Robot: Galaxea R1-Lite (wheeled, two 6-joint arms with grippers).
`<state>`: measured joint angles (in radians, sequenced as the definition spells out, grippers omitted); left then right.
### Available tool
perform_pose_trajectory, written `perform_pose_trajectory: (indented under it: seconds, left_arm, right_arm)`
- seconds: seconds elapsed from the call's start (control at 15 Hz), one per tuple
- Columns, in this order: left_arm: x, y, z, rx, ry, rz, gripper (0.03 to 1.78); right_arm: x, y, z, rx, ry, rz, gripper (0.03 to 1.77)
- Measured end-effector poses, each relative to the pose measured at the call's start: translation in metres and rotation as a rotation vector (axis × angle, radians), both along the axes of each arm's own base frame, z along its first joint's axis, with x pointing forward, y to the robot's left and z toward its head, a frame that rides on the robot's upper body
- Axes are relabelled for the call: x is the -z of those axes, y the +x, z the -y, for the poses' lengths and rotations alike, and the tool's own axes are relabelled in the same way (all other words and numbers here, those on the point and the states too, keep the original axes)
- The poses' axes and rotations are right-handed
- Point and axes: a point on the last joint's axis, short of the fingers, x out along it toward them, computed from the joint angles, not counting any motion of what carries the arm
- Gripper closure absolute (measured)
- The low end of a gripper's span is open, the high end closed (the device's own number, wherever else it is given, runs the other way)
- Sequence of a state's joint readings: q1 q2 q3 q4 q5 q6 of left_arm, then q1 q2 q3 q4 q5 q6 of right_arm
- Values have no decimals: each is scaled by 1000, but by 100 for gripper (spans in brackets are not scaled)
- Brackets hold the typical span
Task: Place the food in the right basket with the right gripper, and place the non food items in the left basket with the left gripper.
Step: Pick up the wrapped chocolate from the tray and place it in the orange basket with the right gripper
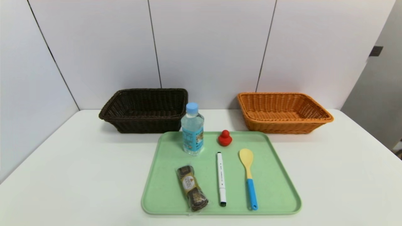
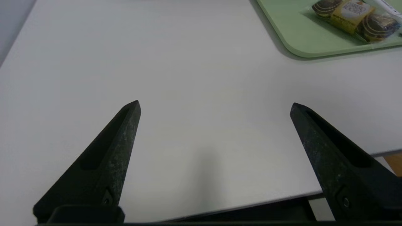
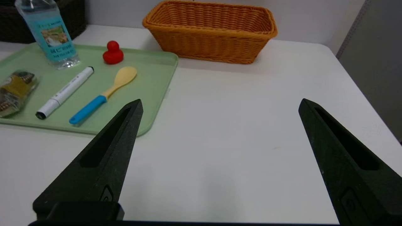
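White wall panels stand behind a white bench (image 1: 78,163). At its back sit a dark basket (image 1: 144,110) on the left and an orange basket (image 1: 282,112) on the right. Between and before them lies a green tray (image 1: 276,188) bearing a water bottle (image 1: 192,129), red duck (image 1: 225,138), marker (image 1: 221,178), spoon (image 1: 248,175) and wrapped chocolates (image 1: 191,187). Left tool (image 2: 215,105) and right tool (image 3: 220,103) hover over bare bench, both spread wide and holding nothing.
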<state>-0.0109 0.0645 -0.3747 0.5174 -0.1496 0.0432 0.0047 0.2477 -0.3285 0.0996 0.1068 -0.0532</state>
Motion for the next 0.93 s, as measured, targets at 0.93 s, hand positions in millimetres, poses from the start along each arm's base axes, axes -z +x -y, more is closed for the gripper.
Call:
perform_pose_trajectory:
  seconds: [0.93]
  left_arm:
    - [-167,122,6,161,-48,-146,12]
  right_arm:
    - [-171,144,-55,-355,-63,-438,9]
